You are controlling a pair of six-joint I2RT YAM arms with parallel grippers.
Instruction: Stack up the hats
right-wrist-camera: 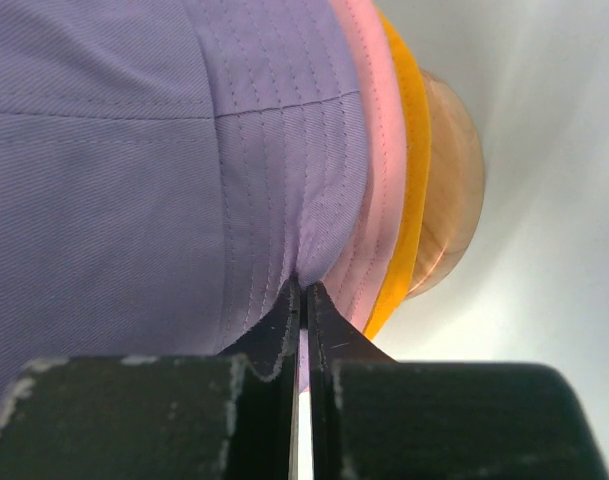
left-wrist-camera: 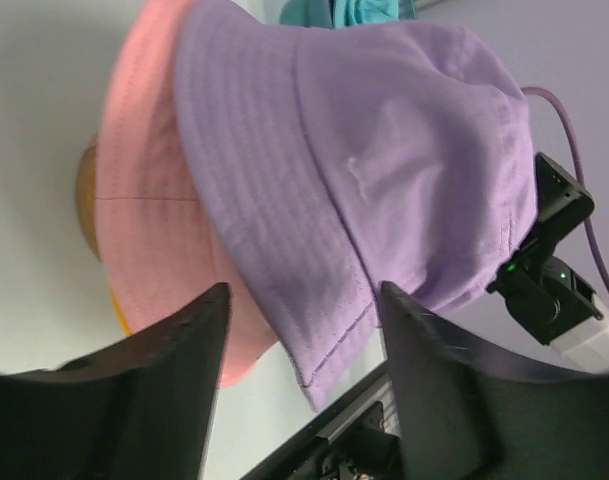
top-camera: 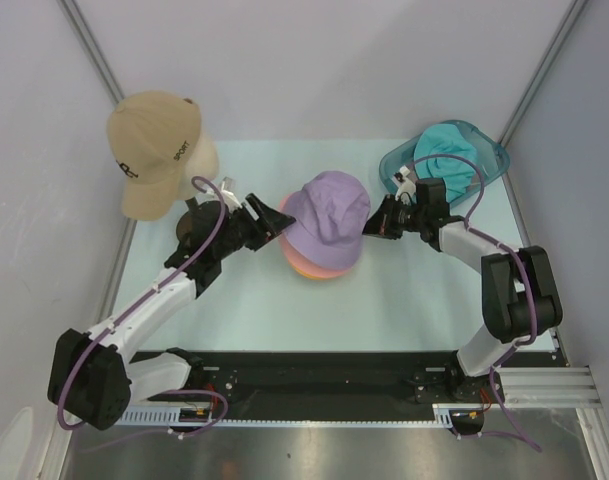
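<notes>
A lilac bucket hat (top-camera: 329, 215) sits on top of a pink hat (top-camera: 302, 262) and a yellow-orange hat (top-camera: 319, 274) at the table's middle. My right gripper (top-camera: 372, 228) is shut on the lilac hat's brim (right-wrist-camera: 314, 240) at its right side. Pink (right-wrist-camera: 369, 150) and yellow-orange (right-wrist-camera: 409, 170) brims show under it. My left gripper (top-camera: 282, 222) is open at the stack's left side, its fingers (left-wrist-camera: 174, 360) either side of the lilac brim (left-wrist-camera: 324, 350) without closing on it. A teal hat (top-camera: 446, 155) lies in the tub at back right.
A clear teal plastic tub (top-camera: 489, 160) stands at the back right. A cream mannequin head (top-camera: 199, 160) wearing a tan baseball cap (top-camera: 149, 150) stands at the back left. Grey walls close in both sides.
</notes>
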